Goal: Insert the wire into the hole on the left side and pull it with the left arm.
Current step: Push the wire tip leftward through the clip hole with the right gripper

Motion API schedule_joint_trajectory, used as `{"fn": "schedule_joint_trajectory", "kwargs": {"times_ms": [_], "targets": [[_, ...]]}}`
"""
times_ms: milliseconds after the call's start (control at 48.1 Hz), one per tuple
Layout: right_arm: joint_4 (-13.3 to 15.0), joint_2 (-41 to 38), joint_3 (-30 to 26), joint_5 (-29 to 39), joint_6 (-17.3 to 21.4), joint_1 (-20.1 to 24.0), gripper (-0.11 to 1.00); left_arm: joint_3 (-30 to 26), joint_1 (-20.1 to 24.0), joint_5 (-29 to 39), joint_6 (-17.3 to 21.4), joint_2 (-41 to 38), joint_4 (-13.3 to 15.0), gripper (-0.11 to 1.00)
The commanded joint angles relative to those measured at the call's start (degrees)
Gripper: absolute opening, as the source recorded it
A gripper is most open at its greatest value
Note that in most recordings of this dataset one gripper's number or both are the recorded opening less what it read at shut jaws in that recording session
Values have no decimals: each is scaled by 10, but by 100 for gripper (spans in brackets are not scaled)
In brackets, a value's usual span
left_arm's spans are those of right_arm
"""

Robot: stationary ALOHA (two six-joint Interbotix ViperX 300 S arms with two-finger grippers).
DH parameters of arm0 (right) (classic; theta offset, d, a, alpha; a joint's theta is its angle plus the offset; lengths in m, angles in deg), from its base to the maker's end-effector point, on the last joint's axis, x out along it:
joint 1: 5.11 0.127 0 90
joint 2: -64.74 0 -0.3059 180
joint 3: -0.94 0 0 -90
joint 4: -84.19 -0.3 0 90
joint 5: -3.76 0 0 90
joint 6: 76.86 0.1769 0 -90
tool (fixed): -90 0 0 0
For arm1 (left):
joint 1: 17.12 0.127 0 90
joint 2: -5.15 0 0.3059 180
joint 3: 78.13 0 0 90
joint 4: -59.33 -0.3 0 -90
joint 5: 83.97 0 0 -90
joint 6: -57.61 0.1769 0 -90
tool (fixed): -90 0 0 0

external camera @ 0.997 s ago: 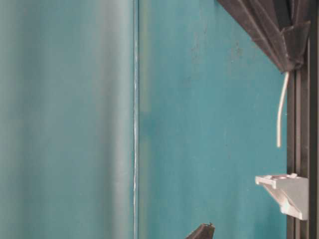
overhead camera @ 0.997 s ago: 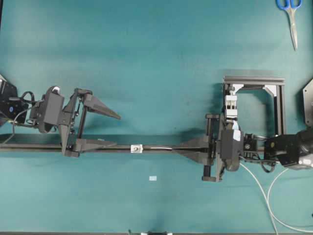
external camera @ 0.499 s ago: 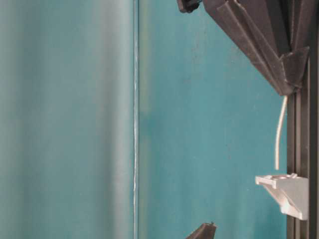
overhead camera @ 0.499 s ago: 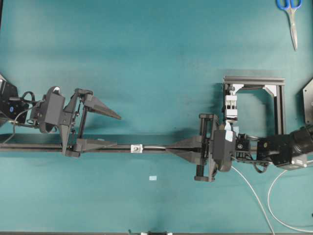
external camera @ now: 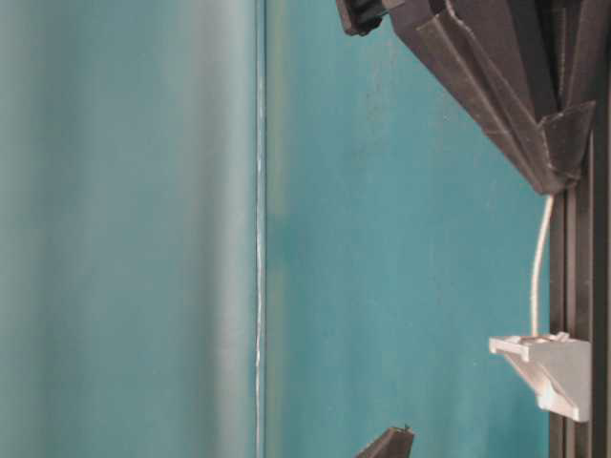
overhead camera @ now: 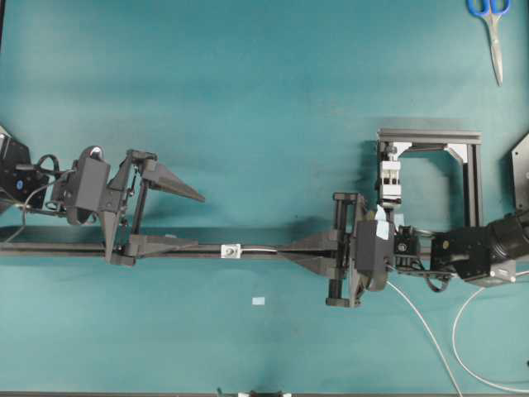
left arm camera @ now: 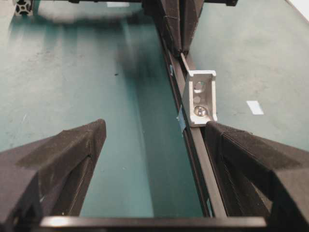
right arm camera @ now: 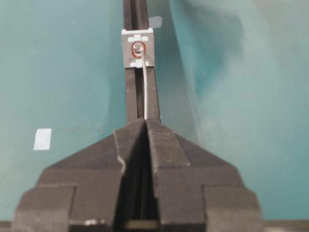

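Observation:
The thin whitish wire runs along the black rail, and my right gripper is shut on it. Its stiff tip reaches the hole in the small white-silver block. In the table-level view the wire touches the block. My left gripper stands open just left of the block. One of its fingers lies over the rail behind the block, the other off to the side. No wire shows on the left arm's side of the block.
A black square frame with a white clamp block stands behind the right arm. Blue scissors lie at the far right corner. A pale tape scrap lies in front of the rail. Slack wire loops at the lower right.
My right gripper has moved left along the rail with the wire, and the tip has closed the gap to the block. The left arm has not moved.

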Motion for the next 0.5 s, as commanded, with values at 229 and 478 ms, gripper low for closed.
{"fn": "schedule_joint_trajectory", "kwargs": {"times_ms": [229,478], "targets": [[7,3,-13,17,-5,-9,-8,-3,0,-1,1,11,-2,65],[11,3,-21,21,-5,-14,-8,-4,0,4,1,11,-1,65]]}}
